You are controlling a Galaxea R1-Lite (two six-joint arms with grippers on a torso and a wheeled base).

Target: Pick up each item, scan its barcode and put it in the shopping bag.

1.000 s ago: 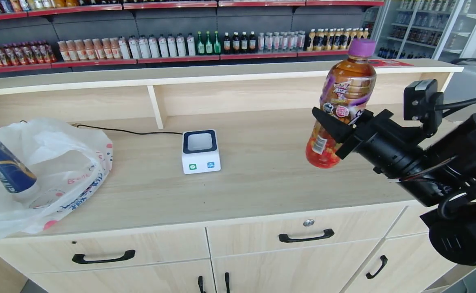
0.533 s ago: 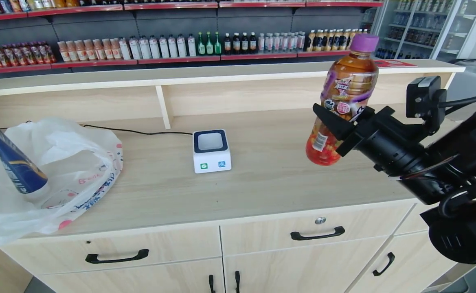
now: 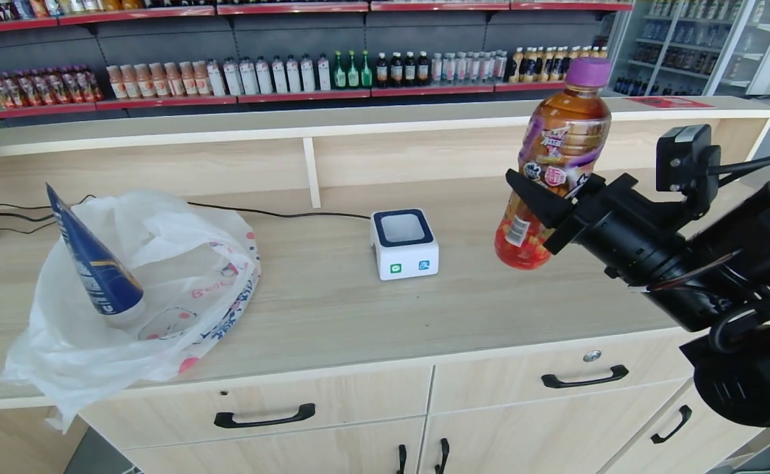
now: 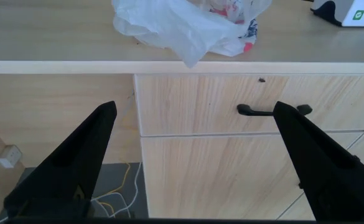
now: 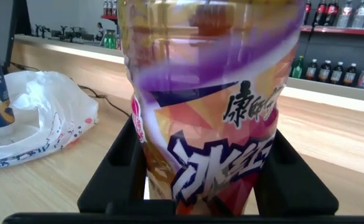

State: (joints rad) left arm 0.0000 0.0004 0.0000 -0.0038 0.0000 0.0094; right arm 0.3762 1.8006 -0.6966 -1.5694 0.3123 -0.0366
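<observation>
- The whole robot has turned; the bottle [image 3: 559, 158] stays at upper right, clamped upright in the right gripper [image 3: 546, 192], above the counter [image 3: 358, 316].
- Scanner [image 3: 403, 243] sits centre frame, shopping bag [image 3: 161, 289] at lower left.
- Left gripper [image 4: 194, 107] gapes wide, holding nothing.

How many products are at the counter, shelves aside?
2: a bottle held in the right gripper above the counter's right side; a blue tube standing in the shopping bag on the left. The bag may hide more.
</observation>
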